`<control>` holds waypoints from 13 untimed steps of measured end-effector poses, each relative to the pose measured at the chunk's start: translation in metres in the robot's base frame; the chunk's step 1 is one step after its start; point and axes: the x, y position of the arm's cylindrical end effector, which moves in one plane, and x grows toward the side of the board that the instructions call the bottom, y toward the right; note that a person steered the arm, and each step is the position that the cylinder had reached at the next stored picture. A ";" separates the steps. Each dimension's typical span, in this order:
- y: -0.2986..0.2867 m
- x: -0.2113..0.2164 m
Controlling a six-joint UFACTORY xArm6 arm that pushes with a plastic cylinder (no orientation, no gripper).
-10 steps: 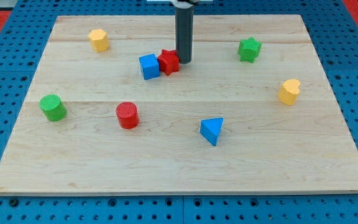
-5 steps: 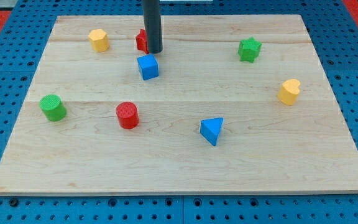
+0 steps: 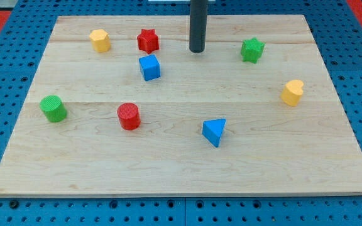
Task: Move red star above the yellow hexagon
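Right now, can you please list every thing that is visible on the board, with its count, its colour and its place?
red star: 1, red, near the view's top, left of centre
yellow hexagon: 1, yellow, view's top left, left of the red star
blue cube: 1, blue, just below the red star
green star: 1, green, view's top right
yellow heart: 1, yellow, view's right
green cylinder: 1, green, view's left
red cylinder: 1, red, below the blue cube
blue triangle: 1, blue, lower centre
wooden board: 1, light wood, under all blocks
my tip: 1, dark rod end, right of the red star, touching no block
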 end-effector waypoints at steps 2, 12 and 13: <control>-0.069 -0.020; -0.121 -0.106; -0.152 -0.104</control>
